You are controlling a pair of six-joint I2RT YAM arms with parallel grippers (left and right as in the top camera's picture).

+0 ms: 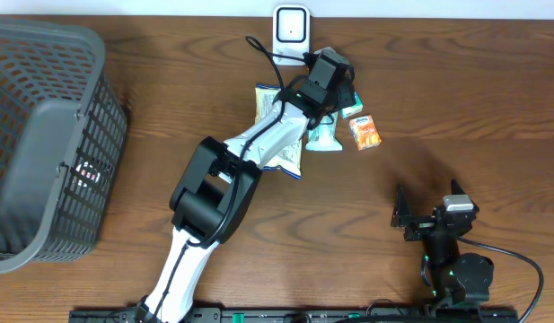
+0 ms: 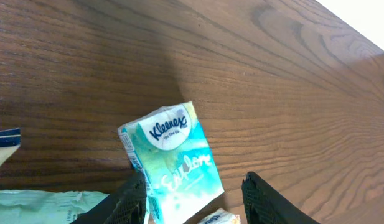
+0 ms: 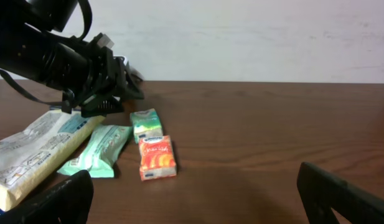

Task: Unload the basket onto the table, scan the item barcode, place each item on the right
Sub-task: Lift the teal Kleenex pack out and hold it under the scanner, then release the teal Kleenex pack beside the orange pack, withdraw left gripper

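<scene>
Kleenex pack [image 2: 173, 162] sits on the table between the left pincer's [image 2: 195, 182] half-spread jaws, which grip nothing; a gap shows on one side. Left of the pincer lie a snack bag [image 3: 30, 155] and a mint-green packet [image 3: 98, 149]. Just right of the pack is an orange juice carton [image 3: 157, 157]. An off-centre close could tip the pack or skid it into the carton, or leave its barcode turned from the white scanner [image 1: 292, 27] beyond the pincer. The right pincer [image 3: 193, 183] sits wide open, empty, well apart.

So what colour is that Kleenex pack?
The Kleenex pack is teal and pale green with a white logo patch; left wrist view shows it best.
</scene>
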